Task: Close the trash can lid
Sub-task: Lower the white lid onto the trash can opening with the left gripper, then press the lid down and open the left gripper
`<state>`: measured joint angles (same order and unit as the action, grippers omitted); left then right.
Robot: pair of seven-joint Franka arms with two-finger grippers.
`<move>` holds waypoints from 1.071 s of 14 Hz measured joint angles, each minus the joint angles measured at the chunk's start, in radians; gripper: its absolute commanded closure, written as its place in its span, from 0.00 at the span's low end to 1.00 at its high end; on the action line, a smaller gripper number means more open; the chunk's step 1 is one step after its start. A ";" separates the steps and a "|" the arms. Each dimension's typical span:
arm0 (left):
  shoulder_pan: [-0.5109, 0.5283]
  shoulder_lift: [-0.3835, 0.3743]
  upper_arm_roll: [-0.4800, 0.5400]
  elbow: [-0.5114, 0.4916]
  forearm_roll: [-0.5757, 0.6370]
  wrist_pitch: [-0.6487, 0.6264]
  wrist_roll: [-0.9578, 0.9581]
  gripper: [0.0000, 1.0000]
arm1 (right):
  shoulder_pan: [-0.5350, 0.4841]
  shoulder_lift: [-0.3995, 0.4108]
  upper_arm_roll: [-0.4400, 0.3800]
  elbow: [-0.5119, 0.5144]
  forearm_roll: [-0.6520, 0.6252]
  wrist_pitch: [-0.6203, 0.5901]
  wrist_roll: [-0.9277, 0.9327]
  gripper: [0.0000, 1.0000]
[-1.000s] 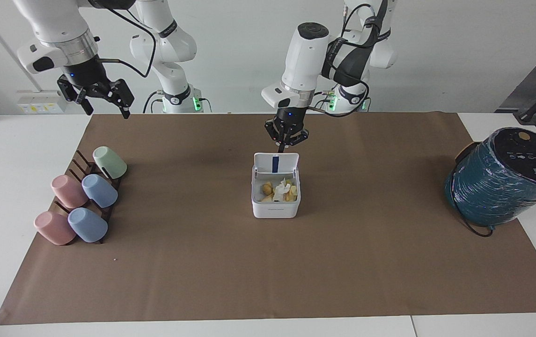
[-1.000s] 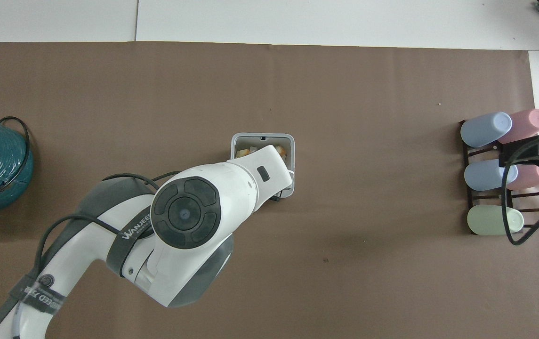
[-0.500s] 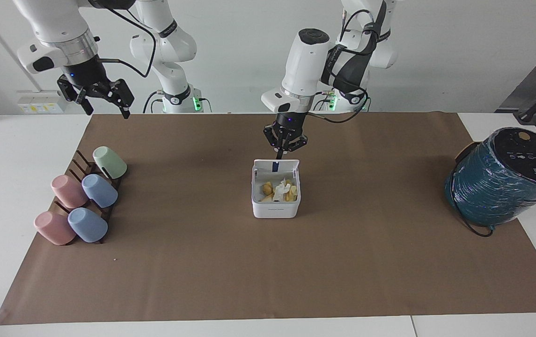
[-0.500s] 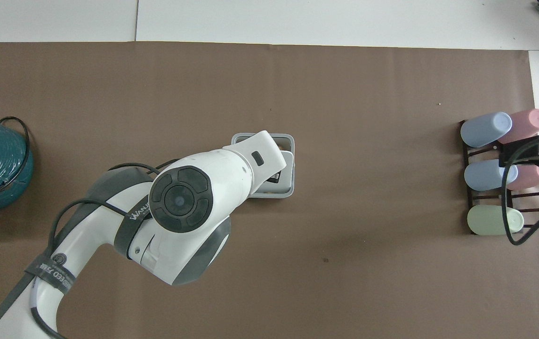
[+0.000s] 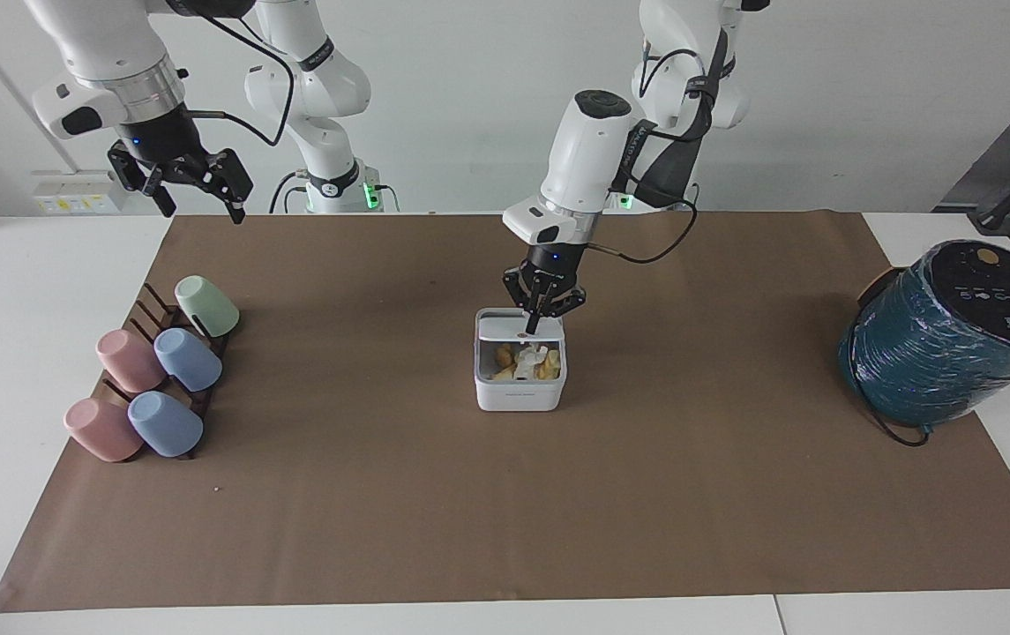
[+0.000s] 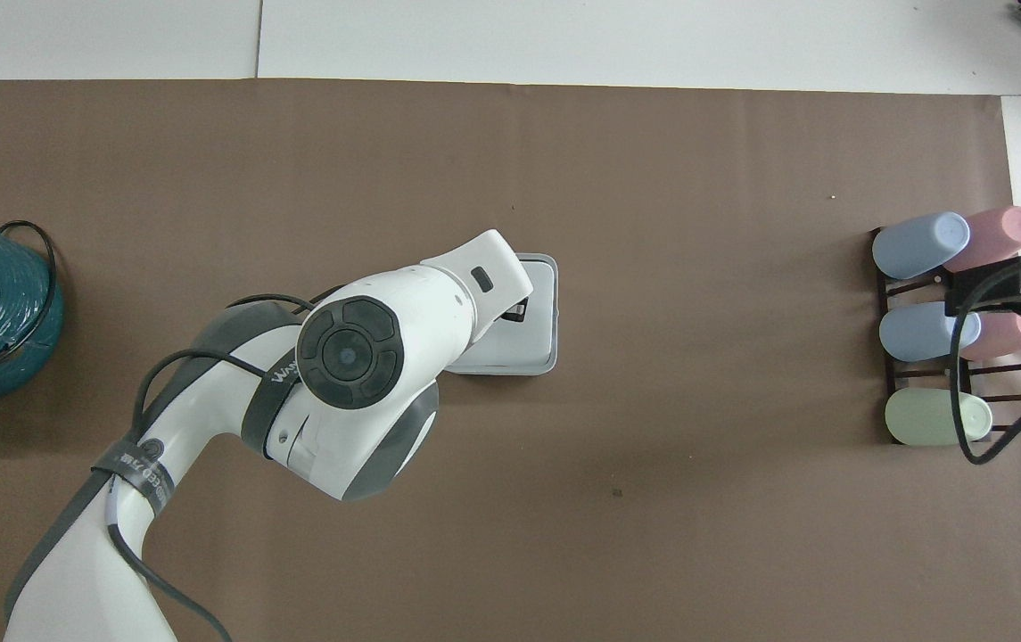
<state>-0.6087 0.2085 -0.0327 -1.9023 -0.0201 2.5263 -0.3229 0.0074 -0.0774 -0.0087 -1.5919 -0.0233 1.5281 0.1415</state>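
Note:
The white trash can (image 5: pixel 519 394) stands mid-table on the brown paper, with yellow and white scraps showing inside. Its lid (image 5: pixel 500 325) leans well down over the opening, top side up, and the opening still shows under its free edge. My left gripper (image 5: pixel 532 326) is shut, with its tip down on the lid's top near the free edge. In the overhead view the left arm covers much of the trash can (image 6: pixel 551 357) and the lid (image 6: pixel 519 343). My right gripper (image 5: pixel 203 212) is open and waits in the air above the cup rack.
A dark rack (image 5: pixel 152 304) with several pastel cups lies toward the right arm's end of the table; it also shows in the overhead view (image 6: pixel 1005 392). A large teal-wrapped cylinder (image 5: pixel 937 353) with a black top and cable stands at the left arm's end.
My left gripper has pushed the lid from upright down over the trash can, moving away from the robots and lower. The blue stripe no longer shows. The right arm has not moved.

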 measured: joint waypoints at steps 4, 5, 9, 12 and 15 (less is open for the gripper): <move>0.009 0.034 0.003 0.003 0.000 0.039 -0.003 1.00 | 0.000 0.000 0.000 0.000 0.000 0.000 0.000 0.00; 0.011 0.039 0.003 0.004 0.000 0.041 -0.003 1.00 | 0.000 0.000 0.000 0.000 0.000 0.000 0.000 0.00; 0.012 0.066 0.003 0.016 0.000 0.063 -0.008 1.00 | 0.000 0.000 0.000 0.000 0.000 0.000 0.000 0.00; 0.012 0.067 0.003 0.016 0.000 0.067 -0.009 1.00 | 0.000 0.000 0.000 0.000 0.000 0.000 0.000 0.00; 0.012 0.071 0.003 0.016 0.000 0.068 -0.009 1.00 | 0.000 0.000 0.000 0.000 0.000 0.000 0.000 0.00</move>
<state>-0.5964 0.2792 -0.0300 -1.8861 -0.0201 2.5944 -0.3322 0.0075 -0.0774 -0.0087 -1.5919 -0.0233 1.5281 0.1415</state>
